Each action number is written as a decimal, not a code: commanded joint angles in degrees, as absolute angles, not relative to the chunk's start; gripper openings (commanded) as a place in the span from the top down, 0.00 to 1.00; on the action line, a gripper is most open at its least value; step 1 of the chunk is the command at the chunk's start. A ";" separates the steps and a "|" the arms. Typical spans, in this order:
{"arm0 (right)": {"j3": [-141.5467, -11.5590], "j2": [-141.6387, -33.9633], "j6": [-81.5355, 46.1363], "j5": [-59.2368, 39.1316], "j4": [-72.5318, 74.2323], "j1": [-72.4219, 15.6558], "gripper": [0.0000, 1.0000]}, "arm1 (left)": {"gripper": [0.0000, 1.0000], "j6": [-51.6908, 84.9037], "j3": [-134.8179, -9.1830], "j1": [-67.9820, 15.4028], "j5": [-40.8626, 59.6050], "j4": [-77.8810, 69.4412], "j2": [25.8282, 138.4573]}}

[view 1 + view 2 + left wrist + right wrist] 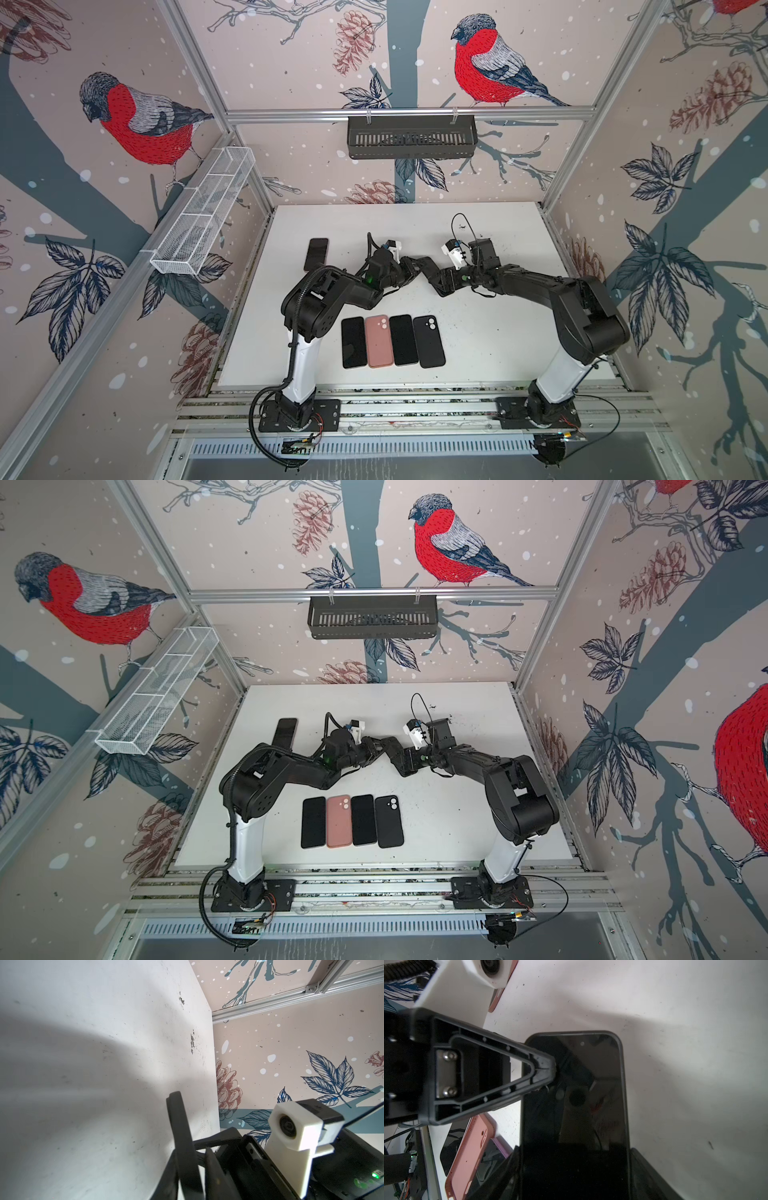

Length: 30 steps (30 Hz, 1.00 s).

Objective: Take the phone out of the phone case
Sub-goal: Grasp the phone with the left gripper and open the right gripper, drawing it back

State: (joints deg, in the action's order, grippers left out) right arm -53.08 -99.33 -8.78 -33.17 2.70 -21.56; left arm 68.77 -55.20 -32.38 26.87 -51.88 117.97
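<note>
A phone in a black case (pixel 575 1095) is held above the table, screen toward the right wrist camera. My right gripper (pixel 575 1178) is shut across the cased phone's width, one finger (pixel 648 1172) on each long side. My left gripper (pixel 190 1180) is pinched on the long edge near the phone's far end; its fingertips (pixel 548 1070) are still a little apart there. In the left wrist view that edge shows as a thin black strip (pixel 179 1122) between the jaws. In both top views the grippers (pixel 424 268) (pixel 438 286) meet mid-table and the phone is partly hidden behind them.
Near the table's front lie a black phone (pixel 353 343), a pink case (pixel 379 340), another black phone (pixel 403 340) and a black case (pixel 430 340). One more phone (pixel 316 254) lies far left. A white mesh basket (pixel 203 216) and a black basket (pixel 411 137) hang on the walls.
</note>
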 commanded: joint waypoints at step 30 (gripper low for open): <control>-21.81 -57.20 -45.88 -46.63 50.23 -13.21 0.00 | 1.00 94.32 -62.58 -29.54 29.75 -86.32 111.31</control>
State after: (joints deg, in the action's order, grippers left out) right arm -22.15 -57.71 -42.33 -45.23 40.47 -11.92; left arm 88.60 -61.98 -28.93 29.76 -77.62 110.76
